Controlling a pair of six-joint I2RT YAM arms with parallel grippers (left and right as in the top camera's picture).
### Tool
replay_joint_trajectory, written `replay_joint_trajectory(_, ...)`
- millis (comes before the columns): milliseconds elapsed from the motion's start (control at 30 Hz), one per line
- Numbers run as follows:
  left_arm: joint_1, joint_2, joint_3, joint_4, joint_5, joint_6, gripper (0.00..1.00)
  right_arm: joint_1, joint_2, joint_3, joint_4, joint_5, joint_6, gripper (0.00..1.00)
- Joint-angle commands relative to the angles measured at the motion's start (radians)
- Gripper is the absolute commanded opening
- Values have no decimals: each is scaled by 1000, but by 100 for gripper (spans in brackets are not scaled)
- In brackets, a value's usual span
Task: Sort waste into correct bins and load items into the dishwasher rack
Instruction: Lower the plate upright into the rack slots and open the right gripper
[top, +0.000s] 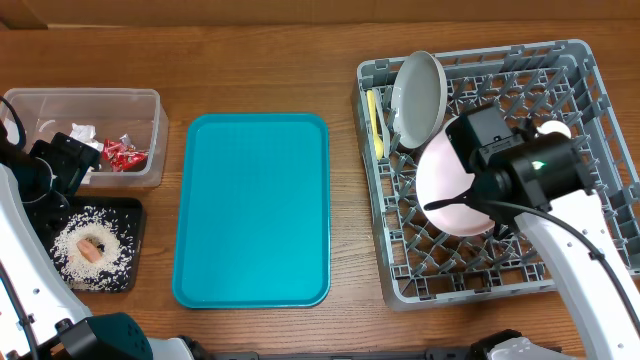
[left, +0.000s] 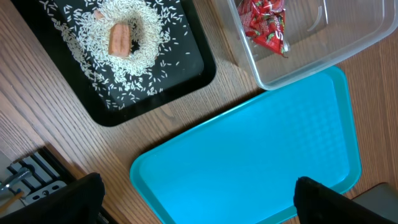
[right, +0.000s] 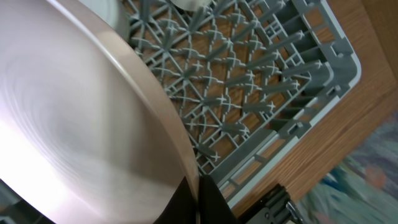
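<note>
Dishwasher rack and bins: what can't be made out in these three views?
- Overhead: the right arm covers the middle of the dishwasher rack. The white item behind it is half hidden, bowl or cup unclear.
- Right wrist: the pinkish plate fills the left, hiding the rack behind it. The right gripper is cut off by the bottom edge.
- Left wrist: the left gripper shows only dark tips at the bottom edge. The clear tub runs off the top.

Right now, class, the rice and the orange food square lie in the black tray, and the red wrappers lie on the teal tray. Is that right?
No. The red wrappers lie in the clear tub, not on the teal tray; the left wrist view shows it. The rice and the orange food square do lie in the black tray.
</note>
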Motion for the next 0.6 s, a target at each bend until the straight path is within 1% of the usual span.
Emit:
replay_joint_trajectory(0, -6, -3, -9, 1, 1, -9, 100, -3, -4, -46, 21, 47, 37, 4)
replay_joint_trajectory(67, -6, -3, -9, 1, 1, -8, 100, -3, -3, -79, 43, 50, 38, 4)
replay_joint_trajectory(433, -6, -3, -9, 1, 1, -9, 100, -2, 8, -89, 101, 80, 29, 4)
replay_joint_trajectory(567, -6, -3, -9, 1, 1, -8, 100, -2, 10, -128, 129, 95, 18, 4)
